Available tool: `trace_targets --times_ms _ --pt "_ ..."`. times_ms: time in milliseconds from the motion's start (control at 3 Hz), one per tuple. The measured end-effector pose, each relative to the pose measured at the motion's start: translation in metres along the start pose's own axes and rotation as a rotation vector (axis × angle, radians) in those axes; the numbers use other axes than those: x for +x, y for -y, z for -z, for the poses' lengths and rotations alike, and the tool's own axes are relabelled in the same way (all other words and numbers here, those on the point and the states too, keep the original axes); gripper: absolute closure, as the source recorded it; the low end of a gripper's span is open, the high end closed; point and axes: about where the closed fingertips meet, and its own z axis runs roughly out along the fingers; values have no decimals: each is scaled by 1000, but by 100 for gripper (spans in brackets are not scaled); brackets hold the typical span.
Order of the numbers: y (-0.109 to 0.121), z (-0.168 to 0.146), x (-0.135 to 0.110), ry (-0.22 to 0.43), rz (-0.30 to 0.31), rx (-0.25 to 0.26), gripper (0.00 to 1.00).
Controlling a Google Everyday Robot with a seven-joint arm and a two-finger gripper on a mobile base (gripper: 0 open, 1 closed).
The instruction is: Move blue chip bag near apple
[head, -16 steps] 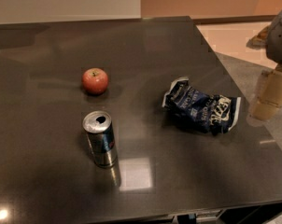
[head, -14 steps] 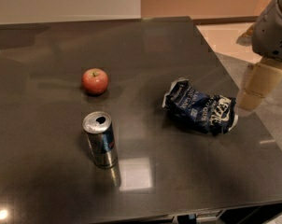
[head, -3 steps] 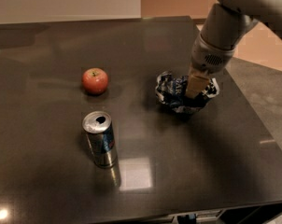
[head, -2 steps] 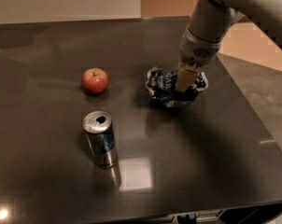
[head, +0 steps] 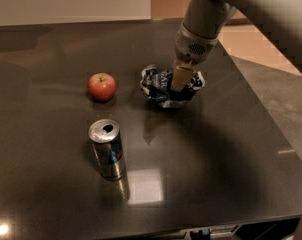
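Note:
The blue chip bag (head: 156,82) is a crumpled navy foil bag with white lettering, held just above the dark table (head: 216,154) right of centre. My gripper (head: 179,85) comes down from the upper right and is shut on the bag, its tan fingers (head: 181,76) pressed into the bag's middle. The foil is bunched up around them. The apple (head: 101,86), small, round and red-orange, sits on the table to the left of the bag with a narrow gap between them.
A silver-blue drink can (head: 107,149) with an open top stands in front of the apple, nearer the camera. The table's right edge (head: 271,114) runs diagonally behind the arm. A bright reflection lies right of the can.
My gripper has come down onto the bag, closed on it and carried it left toward the apple. The bag is more scrunched than before. The apple and can have not moved.

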Motion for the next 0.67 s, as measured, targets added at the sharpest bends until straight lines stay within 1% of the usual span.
trace_targets --times_ms 667 --pt "17 -12 -28 25 25 -11 100"
